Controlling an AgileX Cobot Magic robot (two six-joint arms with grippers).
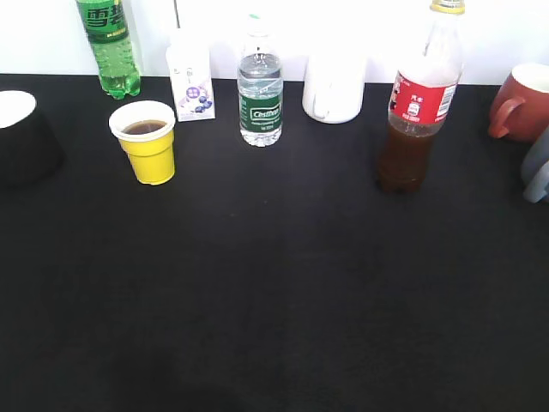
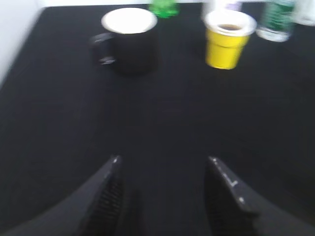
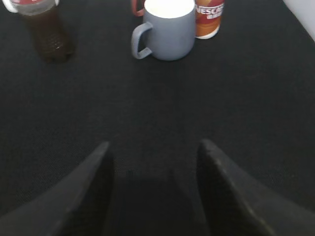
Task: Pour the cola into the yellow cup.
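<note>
- Cola (image 1: 419, 101): upright at the back right of the black counter (image 1: 283, 283), yellow cap on, dark liquid in the lower part only.
- Yellow cup (image 1: 147, 142): upright at the back left, well apart from the bottle, brown liquid inside.
- Left hand (image 2: 164, 169): spread open, empty, above bare counter, black mug (image 2: 129, 39) ahead.
- Right hand (image 3: 154, 150): spread open, empty, grey mug (image 3: 167, 30) ahead.

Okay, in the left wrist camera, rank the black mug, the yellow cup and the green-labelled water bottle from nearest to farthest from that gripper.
From the open left gripper:
1. Black handled mug with white inside, ahead and left.
2. Small yellow plastic cup holding dark liquid, ahead and right, only slightly farther.
3. Clear water bottle with green label, far right at the top edge.
</note>
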